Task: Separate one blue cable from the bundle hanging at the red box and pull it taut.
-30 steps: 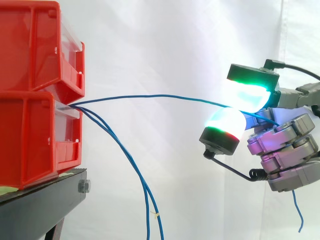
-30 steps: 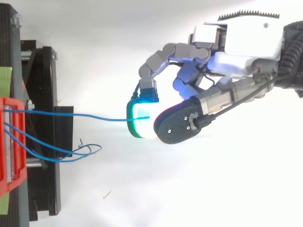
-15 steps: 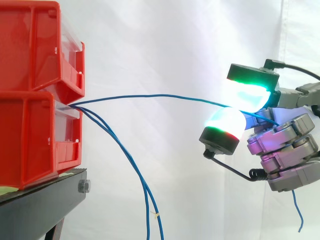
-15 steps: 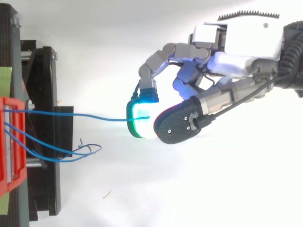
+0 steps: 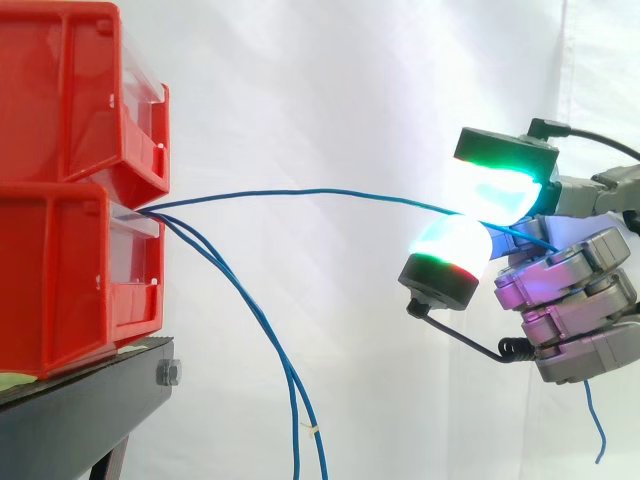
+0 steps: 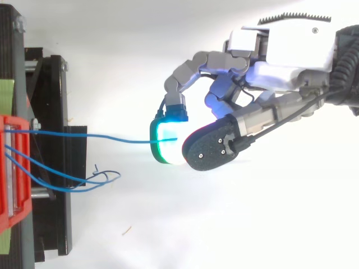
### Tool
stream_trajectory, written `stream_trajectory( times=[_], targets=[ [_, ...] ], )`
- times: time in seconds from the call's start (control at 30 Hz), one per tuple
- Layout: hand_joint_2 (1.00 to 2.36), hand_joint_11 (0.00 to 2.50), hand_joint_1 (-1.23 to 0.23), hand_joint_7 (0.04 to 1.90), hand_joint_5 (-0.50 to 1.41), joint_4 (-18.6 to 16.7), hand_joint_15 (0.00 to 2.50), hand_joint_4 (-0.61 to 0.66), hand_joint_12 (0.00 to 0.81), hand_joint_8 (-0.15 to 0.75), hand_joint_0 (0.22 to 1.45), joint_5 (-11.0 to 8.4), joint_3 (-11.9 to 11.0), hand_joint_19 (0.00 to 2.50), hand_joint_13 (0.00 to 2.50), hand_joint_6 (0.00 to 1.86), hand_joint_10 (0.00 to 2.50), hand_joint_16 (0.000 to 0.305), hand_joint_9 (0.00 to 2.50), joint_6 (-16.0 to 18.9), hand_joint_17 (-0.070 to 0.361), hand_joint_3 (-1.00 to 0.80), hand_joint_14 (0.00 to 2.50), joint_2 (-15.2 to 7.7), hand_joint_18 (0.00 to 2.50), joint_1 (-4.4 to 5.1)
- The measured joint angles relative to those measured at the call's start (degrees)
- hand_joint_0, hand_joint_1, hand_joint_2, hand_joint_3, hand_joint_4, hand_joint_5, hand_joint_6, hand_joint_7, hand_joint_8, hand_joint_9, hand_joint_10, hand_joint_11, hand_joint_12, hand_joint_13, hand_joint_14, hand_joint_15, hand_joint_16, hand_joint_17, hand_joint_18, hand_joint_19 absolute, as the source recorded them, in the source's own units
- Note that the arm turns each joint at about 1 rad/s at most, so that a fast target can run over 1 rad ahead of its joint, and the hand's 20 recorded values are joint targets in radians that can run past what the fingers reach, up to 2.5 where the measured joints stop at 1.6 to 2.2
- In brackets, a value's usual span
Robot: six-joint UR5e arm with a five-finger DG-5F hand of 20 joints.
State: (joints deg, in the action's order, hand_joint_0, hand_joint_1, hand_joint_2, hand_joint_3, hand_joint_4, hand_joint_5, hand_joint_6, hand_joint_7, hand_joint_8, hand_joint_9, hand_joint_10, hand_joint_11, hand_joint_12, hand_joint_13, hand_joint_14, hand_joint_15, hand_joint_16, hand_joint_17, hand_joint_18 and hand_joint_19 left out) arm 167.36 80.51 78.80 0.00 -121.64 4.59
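Nothing has moved since the earlier frames: bins, cables and hand all sit as they did a second ago.

At the left edge of the side view, two red bins, an upper (image 5: 60,100) and a lower (image 5: 60,280), are stacked on the black stand (image 5: 80,420), their fronts near its right edge. Three blue cables come out where the upper bin's front meets the lower one's. Two of them, the loose cables (image 5: 270,340), droop off past the stand's right edge and hang down before the white curtain (image 5: 350,80). From above, the same pair (image 6: 56,176) loops across the stand.

The third cable (image 5: 300,191) is apart from those two. It leaves the bins and runs rightward in a shallow arch, well above the loose pair and touching neither. From above (image 6: 112,138) it reads as an almost straight line from the bins to the hand. It is drawn out but keeps a slight bow.

On the right, the hand (image 5: 570,310) comes in from the right edge, seen from above at (image 6: 291,56). Its fingers (image 5: 495,190) pinch the cable between two glowing pads, the upper green and cyan, the lower white with a red band. The other fingers are curled in behind. Past the pinch the cable slants back across the hand, and its free end dangles below the hand near the right edge.
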Motion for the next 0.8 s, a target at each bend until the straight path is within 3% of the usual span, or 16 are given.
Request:
stream_trajectory(
  times=[0.8],
  targets=[
    [1.01,1.22,-0.77,0.95,-0.21,0.01,1.41,-0.06,0.315,0.281,0.74,0.0,0.02,1.62,1.11,0.93,1.29,0.032,1.05,0.0,0.072,-0.34,1.54,0.0,1.34,-0.01]
  ],
)
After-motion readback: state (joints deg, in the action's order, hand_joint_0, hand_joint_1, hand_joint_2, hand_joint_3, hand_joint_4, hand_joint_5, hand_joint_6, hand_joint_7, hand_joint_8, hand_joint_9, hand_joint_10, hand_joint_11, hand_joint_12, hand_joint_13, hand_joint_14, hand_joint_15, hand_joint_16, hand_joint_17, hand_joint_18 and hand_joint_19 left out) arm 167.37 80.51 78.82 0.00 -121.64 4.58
